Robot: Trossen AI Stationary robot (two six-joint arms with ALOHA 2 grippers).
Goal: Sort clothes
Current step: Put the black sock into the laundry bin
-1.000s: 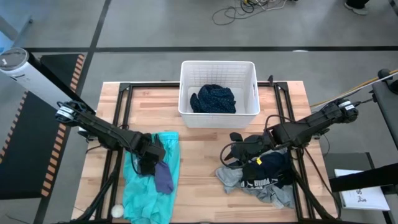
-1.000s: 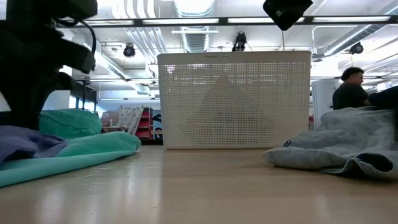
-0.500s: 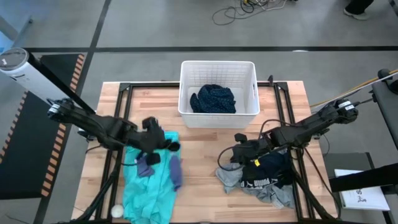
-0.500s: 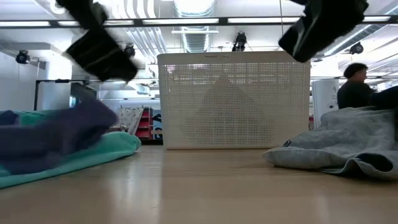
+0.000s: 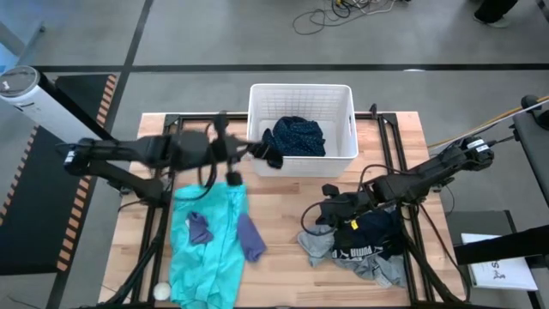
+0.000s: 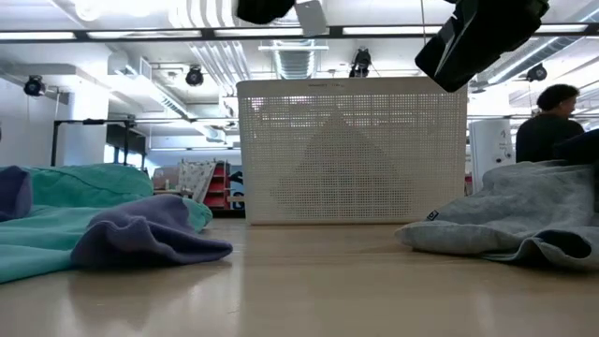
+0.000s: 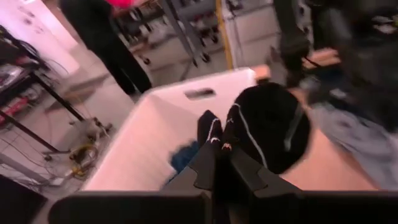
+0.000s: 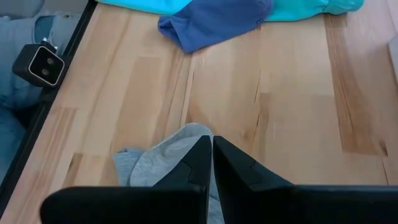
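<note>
Dark sock (image 7: 264, 127) pinched in left jaws (closed).

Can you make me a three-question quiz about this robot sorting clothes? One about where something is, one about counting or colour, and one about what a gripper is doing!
1. Where is the navy patterned garment?
A. Inside the white basket
B. On the floor
C. On top of the turquoise garment

2. How many small purple pieces lie on the turquoise garment?
A. None
B. Two
C. Five

3. What is the left gripper doing?
A. Resting open on the table
B. Holding a dark piece of clothing at the basket's edge
C. Pressing on the grey garment

Answers:
1. A, the high view shows it lying in the basket.
2. B, one piece lies at each side of the turquoise cloth.
3. B, the left wrist view shows its fingers closed on dark fabric over the basket.
</note>
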